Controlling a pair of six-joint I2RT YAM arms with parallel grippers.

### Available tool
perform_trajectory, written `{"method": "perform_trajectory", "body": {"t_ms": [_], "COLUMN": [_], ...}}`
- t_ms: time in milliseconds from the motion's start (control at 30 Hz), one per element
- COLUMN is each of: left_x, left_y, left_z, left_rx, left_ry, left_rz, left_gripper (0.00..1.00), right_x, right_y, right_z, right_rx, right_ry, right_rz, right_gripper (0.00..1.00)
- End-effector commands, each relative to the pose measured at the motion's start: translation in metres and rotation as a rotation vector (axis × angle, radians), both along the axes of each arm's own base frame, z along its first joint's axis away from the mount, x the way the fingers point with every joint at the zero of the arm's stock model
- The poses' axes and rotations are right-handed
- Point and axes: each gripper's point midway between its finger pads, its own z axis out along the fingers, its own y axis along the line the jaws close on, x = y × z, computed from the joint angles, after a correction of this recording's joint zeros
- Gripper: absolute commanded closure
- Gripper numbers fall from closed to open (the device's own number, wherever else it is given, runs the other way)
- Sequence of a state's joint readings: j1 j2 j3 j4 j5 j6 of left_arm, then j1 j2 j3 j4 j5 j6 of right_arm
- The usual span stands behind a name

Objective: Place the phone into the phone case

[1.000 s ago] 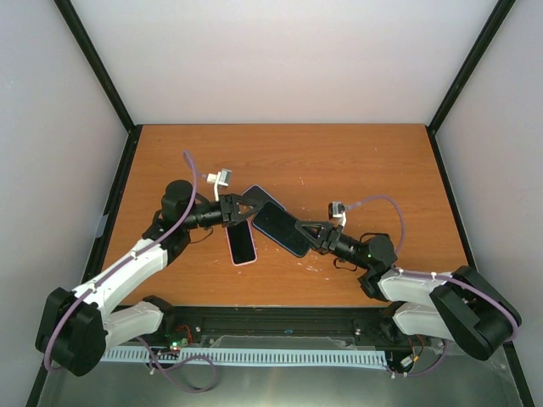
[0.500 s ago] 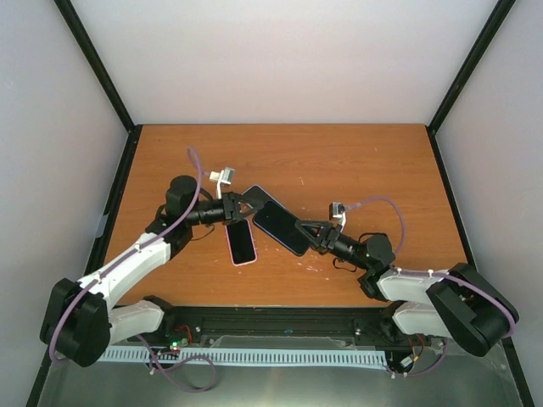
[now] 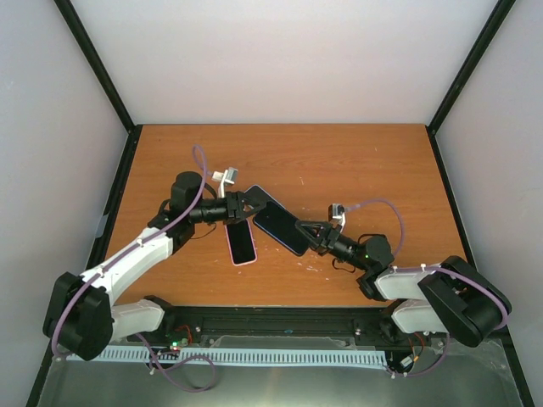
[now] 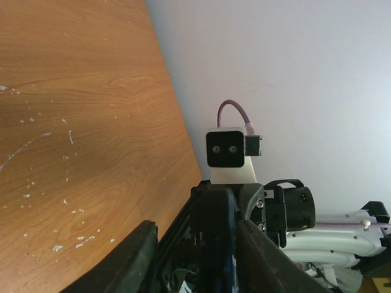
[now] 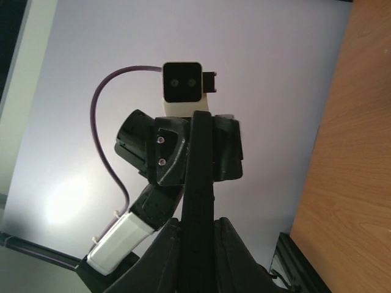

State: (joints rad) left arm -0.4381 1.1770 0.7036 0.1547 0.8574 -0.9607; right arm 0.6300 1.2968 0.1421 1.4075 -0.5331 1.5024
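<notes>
The phone case (image 3: 280,222) is a dark slab running diagonally above the wooden surface (image 3: 365,161), with one end toward the left arm and the other toward the right arm.

The right pincer (image 3: 307,233) is clenched on the end of the phone case nearest the right arm. In the right wrist view, both fingers press against the flat sides of the case, which is seen edge-on.

The left pincer (image 3: 244,206) is at the opposite end of the phone case. In the left wrist view, its fingers (image 4: 131,259) straddle that end. They are spread wider than the case is thick, and there is a gap on one side, so this pincer is released.

Another phone (image 3: 241,243) has a pink rim and a dark face. It lies flat on the surface just beside the phone case, on the side nearer the arm bases, and below the left pincer in the top view. The phone to be put in the case is up in it between the pincers, and the right pincer grips them.
</notes>
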Motion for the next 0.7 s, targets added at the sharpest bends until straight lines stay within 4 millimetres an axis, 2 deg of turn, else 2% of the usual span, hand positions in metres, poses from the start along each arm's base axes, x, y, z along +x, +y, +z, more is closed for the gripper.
{"method": "perform_trajectory", "body": {"t_ms": [0, 67, 233, 333, 433, 667], "left_x": [-0.001, -0.001, -0.008, -0.014, -0.020, -0.027], "left_y": [0.000, 0.003, 0.006, 0.007, 0.006, 0.006], "left_z": [0.013, 0.008, 0.015, 0.027, 0.031, 0.017], "left_rx": [0.004, 0.012, -0.019, -0.056, -0.070, -0.075], "left_ry": [-0.003, 0.034, 0.043, 0.017, 0.012, 0.062], "left_rz": [0.002, 0.015, 0.020, 0.000, -0.019, -0.044], "left_gripper": [0.58, 0.45, 0.29, 0.27, 0.28, 0.34], "right_x": [-0.006, -0.004, -0.002, 0.000, 0.001, 0.003], "right_y": [-0.007, -0.009, -0.012, -0.012, -0.012, -0.012], "right_z": [0.047, 0.048, 0.048, 0.044, 0.043, 0.042], "right_rx": [0.138, 0.148, 0.153, 0.142, 0.141, 0.140], "right_ry": [-0.127, -0.122, -0.112, -0.102, -0.097, -0.089], "right_rz": [-0.005, -0.013, -0.034, -0.039, -0.047, -0.047], "right_gripper": [0.90, 0.91, 0.91, 0.91, 0.91, 0.90]}}
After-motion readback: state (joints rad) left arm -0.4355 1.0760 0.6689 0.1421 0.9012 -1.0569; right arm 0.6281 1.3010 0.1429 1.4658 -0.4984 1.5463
